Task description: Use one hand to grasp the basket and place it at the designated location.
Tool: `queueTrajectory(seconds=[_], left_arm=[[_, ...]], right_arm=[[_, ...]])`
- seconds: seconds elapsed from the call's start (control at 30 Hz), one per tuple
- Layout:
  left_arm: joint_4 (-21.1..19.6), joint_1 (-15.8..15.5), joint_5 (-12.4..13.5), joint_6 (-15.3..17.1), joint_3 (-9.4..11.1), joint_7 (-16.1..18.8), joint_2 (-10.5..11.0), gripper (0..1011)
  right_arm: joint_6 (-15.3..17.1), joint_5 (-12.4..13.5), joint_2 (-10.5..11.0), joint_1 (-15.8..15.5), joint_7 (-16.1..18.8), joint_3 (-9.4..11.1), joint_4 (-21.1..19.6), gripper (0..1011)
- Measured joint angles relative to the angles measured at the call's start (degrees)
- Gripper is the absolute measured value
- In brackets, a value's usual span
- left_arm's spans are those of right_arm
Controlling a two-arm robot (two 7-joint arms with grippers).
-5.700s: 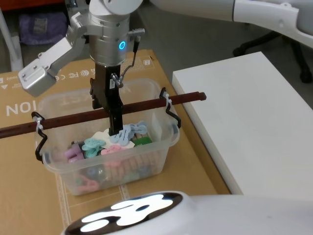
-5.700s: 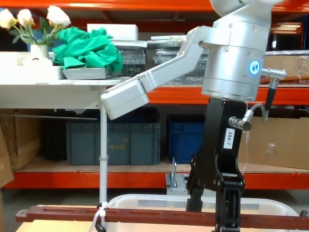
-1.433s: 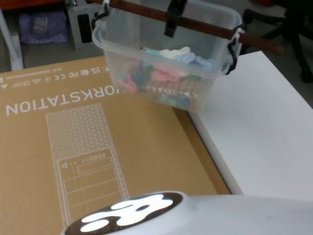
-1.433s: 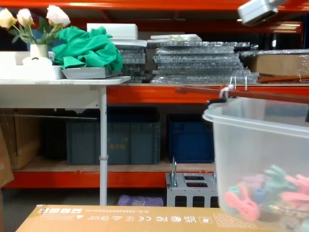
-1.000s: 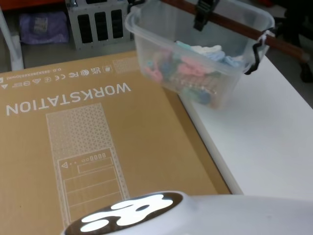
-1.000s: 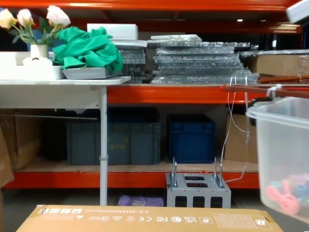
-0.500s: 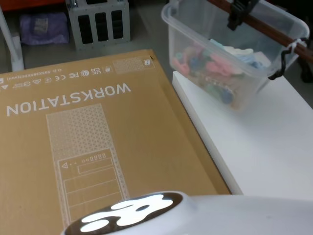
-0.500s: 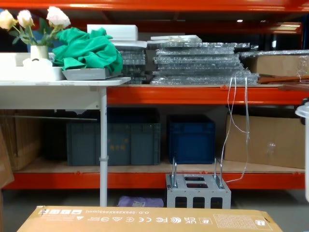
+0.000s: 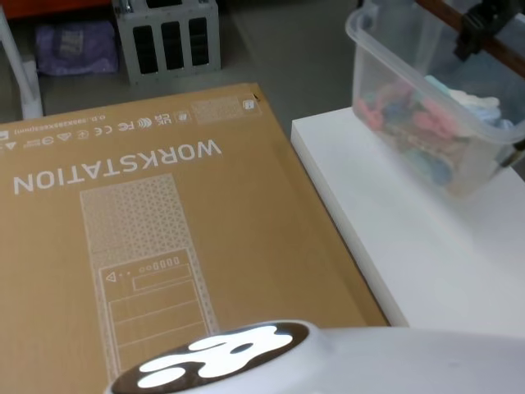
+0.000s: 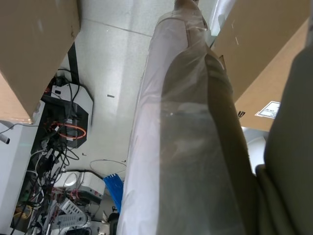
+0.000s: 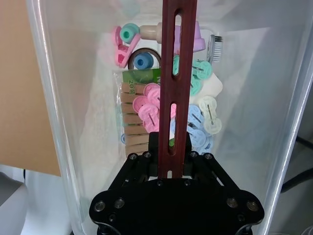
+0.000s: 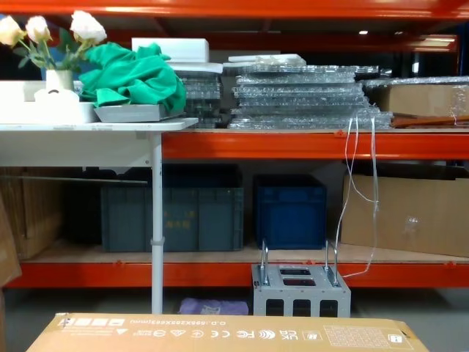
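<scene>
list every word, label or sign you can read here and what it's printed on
"WORKSTATION": large white letters on the cardboard box, upside down in the head view.
Small white print and symbols along the box's far edge: too small to read.
Green label among the clips in the basket: unreadable.

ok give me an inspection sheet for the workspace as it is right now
surface: white table on the robot's right, beside a flat cardboard box printed WORKSTATION.
job's things: basket at the table's far right; whether it touches the top cannot be told. Its reddish-brown handle runs across the tub.
clutter: coloured pegs and clips inside the basket.
grippers: right pincer shut on the handle; left pincer nothing seen.
cables: white cable hanging from the shelf; loose wires on the floor.
surroundings: orange racking, blue and grey crates, green cloth, flowers.
</scene>
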Motion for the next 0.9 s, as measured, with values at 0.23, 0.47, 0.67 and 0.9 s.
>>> queueTrajectory(seconds=[0.23,0.47,0.67,0.9], left_arm=[[0.01,0.00,0.00,0.00,0.00,0.00,0.00,0],[0.02,0.00,0.01,0.00,0.00,0.00,0.00,0],[0.02,0.00,0.00,0.00,0.00,0.00,0.00,0],[0.01,0.00,0.00,0.00,0.00,0.00,0.00,0]], right_arm=[[2.09,0.11,4.94,-1.53,-0.34,0.79,-3.36,235],[2.35,0.63,6.54,-2.94,-1.03,1.32,-4.46,235],[1.92,1.20,6.95,-4.29,-1.69,1.70,-4.33,235],[2.17,1.97,7.06,-6.45,-2.76,1.71,-3.82,235]])
